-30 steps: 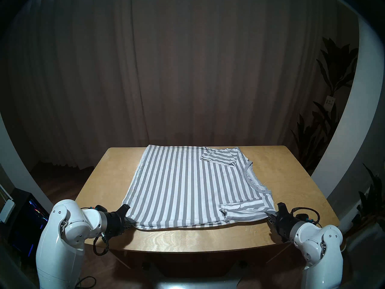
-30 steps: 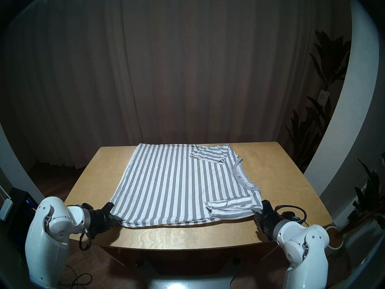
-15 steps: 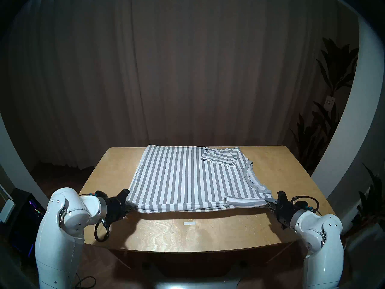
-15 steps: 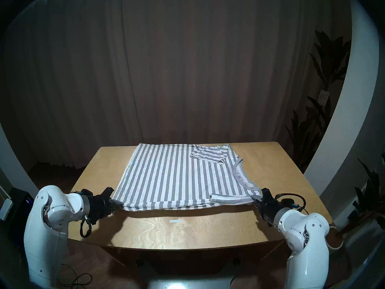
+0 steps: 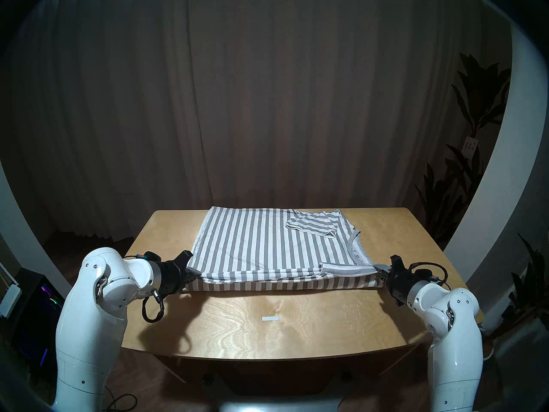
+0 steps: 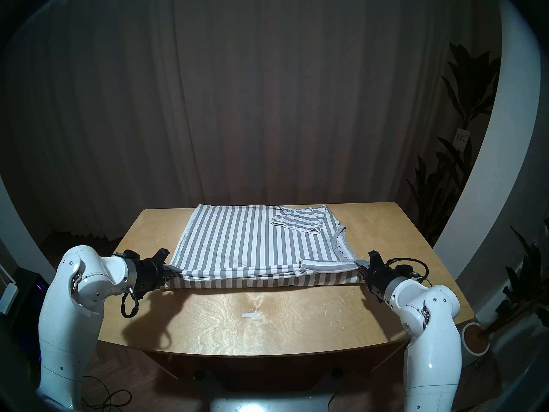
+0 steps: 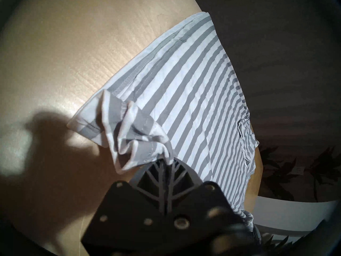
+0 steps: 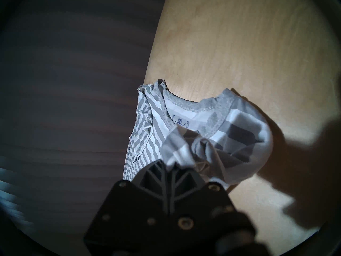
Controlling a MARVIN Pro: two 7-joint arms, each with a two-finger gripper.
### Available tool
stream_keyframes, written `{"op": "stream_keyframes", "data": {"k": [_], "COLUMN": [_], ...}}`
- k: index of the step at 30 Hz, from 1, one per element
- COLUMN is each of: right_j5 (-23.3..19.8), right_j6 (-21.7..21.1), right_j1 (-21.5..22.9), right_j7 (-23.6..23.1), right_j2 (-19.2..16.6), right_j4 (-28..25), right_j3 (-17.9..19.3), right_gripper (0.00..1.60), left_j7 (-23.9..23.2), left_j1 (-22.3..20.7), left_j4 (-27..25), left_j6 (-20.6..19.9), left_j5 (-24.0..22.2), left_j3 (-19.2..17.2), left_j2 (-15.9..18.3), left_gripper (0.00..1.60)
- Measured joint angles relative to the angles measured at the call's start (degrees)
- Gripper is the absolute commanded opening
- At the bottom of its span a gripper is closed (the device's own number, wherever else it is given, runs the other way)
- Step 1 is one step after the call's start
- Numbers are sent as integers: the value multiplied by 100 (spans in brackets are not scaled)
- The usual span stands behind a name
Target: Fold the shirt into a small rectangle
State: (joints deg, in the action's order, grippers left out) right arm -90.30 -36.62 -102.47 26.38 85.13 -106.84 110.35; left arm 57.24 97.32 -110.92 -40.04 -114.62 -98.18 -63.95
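Head view, both jaws clamped on shirt (image 5: 267, 248) near edge, carried farther over table (image 5: 297, 322) since before

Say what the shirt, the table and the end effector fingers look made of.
Shirt: soft knit, probably cotton jersey; it drapes, bunches and has a ribbed neckband.
Table: pale wood, likely plywood; wavy grain, slight sheen.
Fingers: grey plastic lattice, matte; probably flexible.

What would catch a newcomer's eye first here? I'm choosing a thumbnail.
The striped shirt spread across the wooden table, its near edge lifted and stretched taut. At each end of that edge a gripper is clamped on it: the left gripper and the right gripper.
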Motion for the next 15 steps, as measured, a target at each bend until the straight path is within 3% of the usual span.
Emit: {"op": "stream_keyframes", "data": {"k": [15], "right_j5": [349], "right_j6": [262], "right_j1": [801], "right_j7": [-256], "right_j2": [-172], "right_j4": [780], "right_j3": [-356], "right_gripper": [0], "left_j7": [-350], "left_j1": [-786], "left_j4": [636], "left_j6": [116], "left_j5": [396], "left_j3": [446], "left_j2": [148], "left_gripper": [0]}}
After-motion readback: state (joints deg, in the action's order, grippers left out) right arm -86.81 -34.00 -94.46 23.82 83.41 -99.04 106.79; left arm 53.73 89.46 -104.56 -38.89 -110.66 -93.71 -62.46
